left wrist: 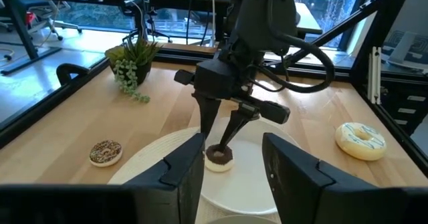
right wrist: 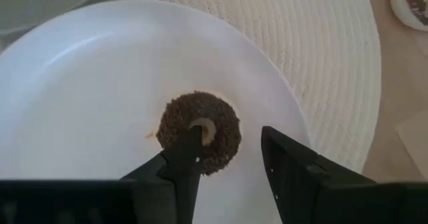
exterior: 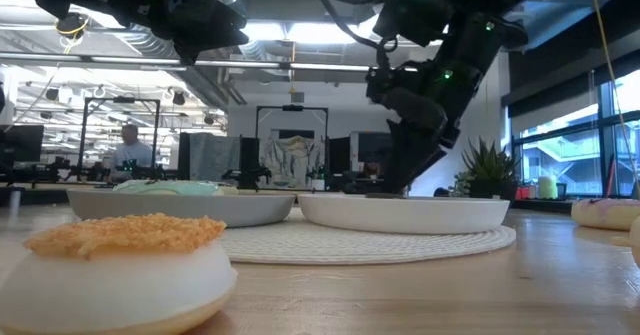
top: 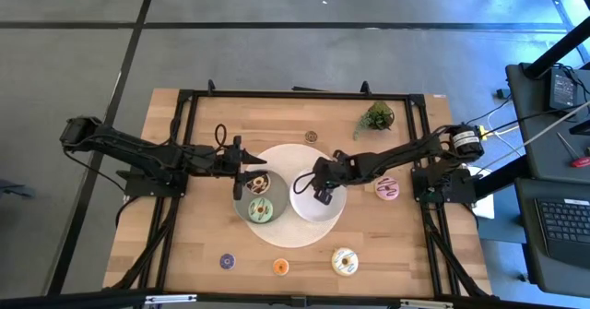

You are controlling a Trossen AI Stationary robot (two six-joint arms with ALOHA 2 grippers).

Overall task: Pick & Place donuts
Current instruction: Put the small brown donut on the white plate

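Right tool: fingers spread, straddling brown mini donut on white plate, 1 finger in its hole. Left tool: released, above grey plate holding 2 donuts

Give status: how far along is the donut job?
Done: two donuts on the grey plate. In hand: right gripper open around a brown mini on the white plate. Left gripper hovers open. Left: pink, cream, orange, purple, brown.
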